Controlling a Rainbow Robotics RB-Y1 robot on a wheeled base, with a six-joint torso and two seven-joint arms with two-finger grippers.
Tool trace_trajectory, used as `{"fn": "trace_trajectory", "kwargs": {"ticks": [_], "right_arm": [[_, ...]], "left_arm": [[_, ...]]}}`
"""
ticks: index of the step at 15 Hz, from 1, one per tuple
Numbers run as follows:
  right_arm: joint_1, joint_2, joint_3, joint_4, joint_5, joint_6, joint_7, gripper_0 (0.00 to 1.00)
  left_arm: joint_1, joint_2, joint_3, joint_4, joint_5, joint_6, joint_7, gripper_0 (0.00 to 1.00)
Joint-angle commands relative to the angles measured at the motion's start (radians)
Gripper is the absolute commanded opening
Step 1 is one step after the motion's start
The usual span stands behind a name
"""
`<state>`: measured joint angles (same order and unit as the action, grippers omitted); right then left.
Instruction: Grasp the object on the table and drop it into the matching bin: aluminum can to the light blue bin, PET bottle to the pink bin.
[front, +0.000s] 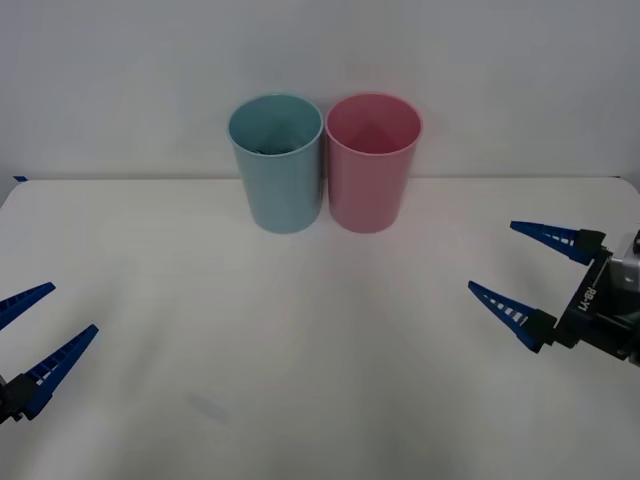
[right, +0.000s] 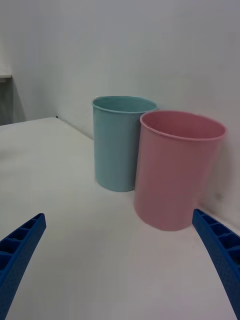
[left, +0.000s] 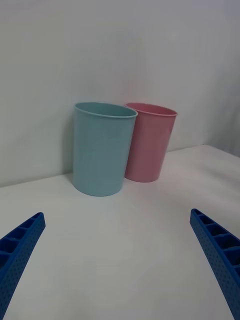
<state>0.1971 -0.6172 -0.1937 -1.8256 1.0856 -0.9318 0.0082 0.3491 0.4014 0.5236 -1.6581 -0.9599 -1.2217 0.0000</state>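
The light blue bin (front: 282, 180) and the pink bin (front: 368, 185) stand upright, side by side and touching, at the back middle of the white table (front: 320, 340). The can and the PET bottle are out of view. Something dark lies deep inside the light blue bin; I cannot tell what it is. My left gripper (front: 73, 306) hovers open at the front left, with nothing between its fingers. At the right, level with the table's middle, my right gripper (front: 491, 255) is open and holds nothing. Both wrist views face the light blue bin (right: 115, 150) (left: 100, 155) and the pink bin (right: 177, 175) (left: 150, 147).
A plain wall rises right behind the bins. A faint grey smudge (front: 208, 405) marks the tabletop at the front left of centre. Bare white table stretches between the two grippers and the bins.
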Motion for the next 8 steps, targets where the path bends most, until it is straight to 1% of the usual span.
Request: {"fn": "trace_trajectory", "kwargs": {"ticks": [1, 8], "right_arm": [[0.064, 0.039, -0.073, 0.0, 0.01, -0.067, 0.009, 1.0], [0.199, 0.106, -0.179, 0.0, 0.01, -0.111, 0.016, 1.0]], "left_arm": [[0.0, 0.0, 0.0, 0.0, 0.0, 0.0, 0.0, 1.0], [0.0, 0.0, 0.0, 0.0, 0.0, 0.0, 0.0, 1.0]]}}
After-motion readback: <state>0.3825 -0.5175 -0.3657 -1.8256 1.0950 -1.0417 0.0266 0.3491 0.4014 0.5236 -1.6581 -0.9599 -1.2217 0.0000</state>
